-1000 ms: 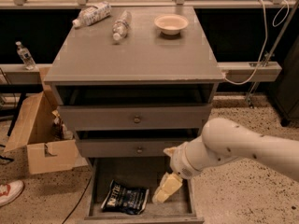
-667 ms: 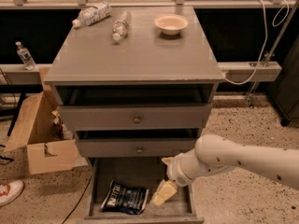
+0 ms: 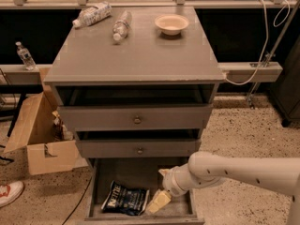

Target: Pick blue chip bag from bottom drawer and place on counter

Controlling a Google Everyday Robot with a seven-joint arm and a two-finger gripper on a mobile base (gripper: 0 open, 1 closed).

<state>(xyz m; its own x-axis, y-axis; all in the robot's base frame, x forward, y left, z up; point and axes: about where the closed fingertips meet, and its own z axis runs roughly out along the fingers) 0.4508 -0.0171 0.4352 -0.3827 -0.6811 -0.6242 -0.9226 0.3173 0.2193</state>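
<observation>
The blue chip bag [image 3: 124, 198] lies flat in the left half of the open bottom drawer [image 3: 103, 172], dark navy with white lettering. My gripper [image 3: 158, 202] hangs inside the drawer just right of the bag, its pale fingertips close to the bag's right edge, holding nothing. My white arm reaches in from the lower right. The counter [image 3: 136, 55] is the grey top of the cabinet above.
Two clear plastic bottles [image 3: 120, 26] and a small pale bowl [image 3: 171, 24] lie at the back of the counter. The two upper drawers [image 3: 137, 120] with round knobs stand slightly open. An open cardboard box [image 3: 40, 139] sits on the floor to the left.
My arm has lowered and shifted left, bringing the gripper deeper into the bottom drawer and closer to the bag. The bag has not moved.
</observation>
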